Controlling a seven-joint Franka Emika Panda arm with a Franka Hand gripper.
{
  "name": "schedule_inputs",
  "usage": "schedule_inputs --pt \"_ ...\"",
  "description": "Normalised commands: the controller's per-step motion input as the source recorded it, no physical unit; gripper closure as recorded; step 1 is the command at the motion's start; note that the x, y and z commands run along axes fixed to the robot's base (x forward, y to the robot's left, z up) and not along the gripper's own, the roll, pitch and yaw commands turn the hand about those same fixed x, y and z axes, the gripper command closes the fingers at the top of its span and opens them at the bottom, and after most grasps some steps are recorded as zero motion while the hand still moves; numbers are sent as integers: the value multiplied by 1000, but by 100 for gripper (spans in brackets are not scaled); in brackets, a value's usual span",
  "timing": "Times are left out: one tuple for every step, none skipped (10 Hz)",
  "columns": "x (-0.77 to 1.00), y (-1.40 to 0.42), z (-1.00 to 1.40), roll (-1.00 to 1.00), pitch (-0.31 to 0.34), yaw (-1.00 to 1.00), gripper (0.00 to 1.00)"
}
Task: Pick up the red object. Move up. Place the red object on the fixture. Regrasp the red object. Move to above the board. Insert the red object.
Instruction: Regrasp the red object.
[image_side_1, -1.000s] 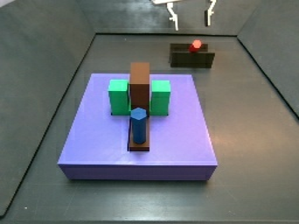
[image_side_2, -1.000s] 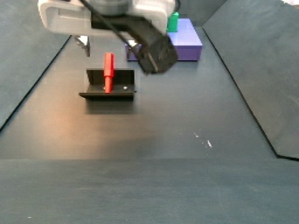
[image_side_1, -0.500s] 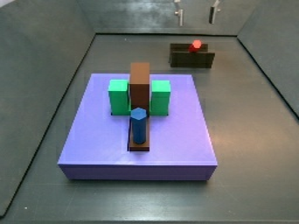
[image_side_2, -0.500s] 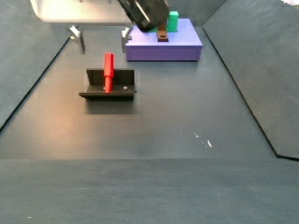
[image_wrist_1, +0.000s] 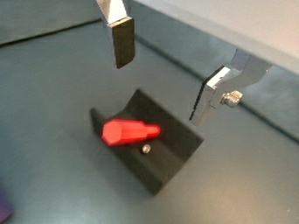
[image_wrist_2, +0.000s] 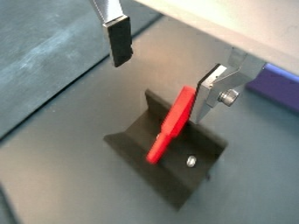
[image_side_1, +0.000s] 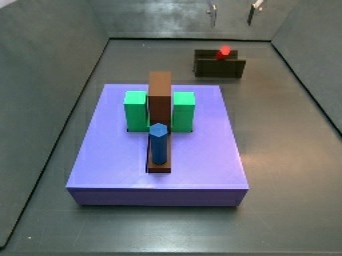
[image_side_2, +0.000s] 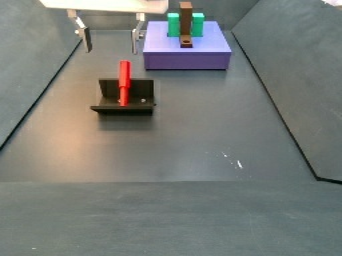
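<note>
The red object (image_side_2: 124, 82) is a short red peg that leans on the raised back wall of the dark fixture (image_side_2: 123, 102). In a side view, only its tip (image_side_1: 225, 51) shows above the fixture (image_side_1: 221, 67). My gripper (image_side_2: 111, 40) hangs open and empty well above the peg, apart from it. In both wrist views the peg (image_wrist_1: 128, 132) (image_wrist_2: 173, 127) lies below the spread fingers (image_wrist_1: 121, 39), nearer one of them. The lavender board (image_side_1: 160, 155) lies some way from the fixture.
On the board stand two green blocks (image_side_1: 136, 110), a long brown bar (image_side_1: 160, 95) and a blue peg (image_side_1: 159, 142). Grey sloping walls (image_side_1: 54, 90) enclose the dark floor. The gripper (image_side_1: 233, 12) sits near the back wall.
The gripper has risen slightly and moved sideways and stays open. The red object has not moved on the fixture.
</note>
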Motion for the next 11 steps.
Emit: schedule_inputs --pt "-69 -37 0 1000 337 -486 0" --pt "0 -431 -137 811 491 -269 0" --pt "446 -586 -291 883 423 0 0" --pt "337 -509 -266 754 317 103 0" --pt "9 -346 0 411 117 69 0" --pt "54 0 0 0 6 11 0" --pt "17 9 103 -489 -106 400 0" --pt "0 54 146 -329 -431 651 0" --pt "-20 0 0 0 -600 714 0" --pt "-9 -40 0 414 -440 734 0" --pt "14 -157 0 949 -151 509 0"
